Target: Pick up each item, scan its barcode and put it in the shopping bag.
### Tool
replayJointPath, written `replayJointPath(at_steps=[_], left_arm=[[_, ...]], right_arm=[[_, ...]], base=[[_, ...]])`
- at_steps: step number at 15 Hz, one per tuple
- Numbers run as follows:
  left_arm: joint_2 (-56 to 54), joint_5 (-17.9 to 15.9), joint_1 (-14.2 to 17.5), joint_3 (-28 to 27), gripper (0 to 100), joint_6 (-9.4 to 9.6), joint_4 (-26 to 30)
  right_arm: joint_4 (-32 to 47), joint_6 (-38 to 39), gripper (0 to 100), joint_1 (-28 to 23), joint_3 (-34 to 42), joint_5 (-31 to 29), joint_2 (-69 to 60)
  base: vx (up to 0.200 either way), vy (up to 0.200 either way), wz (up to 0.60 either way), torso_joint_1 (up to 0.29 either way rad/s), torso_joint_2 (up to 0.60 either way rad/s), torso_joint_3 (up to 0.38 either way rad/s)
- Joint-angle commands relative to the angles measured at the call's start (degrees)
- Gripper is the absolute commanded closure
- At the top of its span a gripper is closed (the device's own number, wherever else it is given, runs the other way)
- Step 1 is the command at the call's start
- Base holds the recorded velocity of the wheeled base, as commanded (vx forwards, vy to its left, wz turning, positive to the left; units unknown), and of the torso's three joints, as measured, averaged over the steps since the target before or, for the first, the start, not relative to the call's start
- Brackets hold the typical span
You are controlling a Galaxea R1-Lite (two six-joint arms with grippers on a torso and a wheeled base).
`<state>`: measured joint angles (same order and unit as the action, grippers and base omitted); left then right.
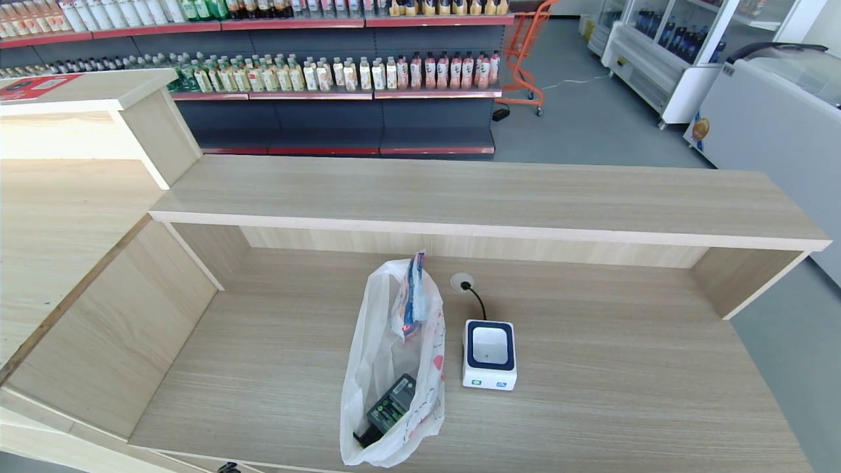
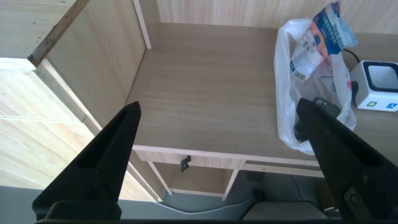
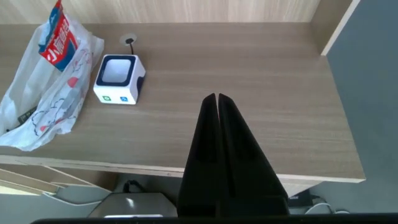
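Note:
A white plastic shopping bag (image 1: 393,368) lies on the wooden counter, left of the white barcode scanner (image 1: 489,353). Inside the bag sit a dark boxed item (image 1: 392,407) near its mouth and a blue and red packet (image 1: 412,295) sticking up at the far end. The bag (image 2: 311,81) and scanner (image 2: 377,85) also appear in the left wrist view, beyond my left gripper (image 2: 221,134), which is open and held off the counter's front edge. My right gripper (image 3: 216,106) is shut, with nothing in it, above the counter right of the scanner (image 3: 118,78) and bag (image 3: 46,93).
A raised counter shelf (image 1: 486,197) runs along the back, with side walls at left and right. A cable (image 1: 474,297) leads from the scanner to a round port. Store shelves with bottles stand behind. The counter surface (image 1: 624,381) lies bare to the right of the scanner.

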<state>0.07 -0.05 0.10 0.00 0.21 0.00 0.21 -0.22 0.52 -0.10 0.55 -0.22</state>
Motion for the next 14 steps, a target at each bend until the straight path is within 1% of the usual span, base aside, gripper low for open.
replayJointPath(at_steps=[1, 14], left_arm=[[-0.1, 0.0, -0.1, 0.0, 0, -0.03, 0.0], [0.0, 0.0, -0.1, 0.0, 0, -0.03, 0.0]], right_arm=[[0.0, 0.0, 100, -0.1, 0.0, 0.1, 0.2], [0.0, 0.0, 100, -0.1, 0.0, 0.1, 0.2]], base=[[0.000, 0.000, 0.00, 0.000, 0.00, 0.000], [0.000, 0.000, 0.00, 0.000, 0.00, 0.000]])
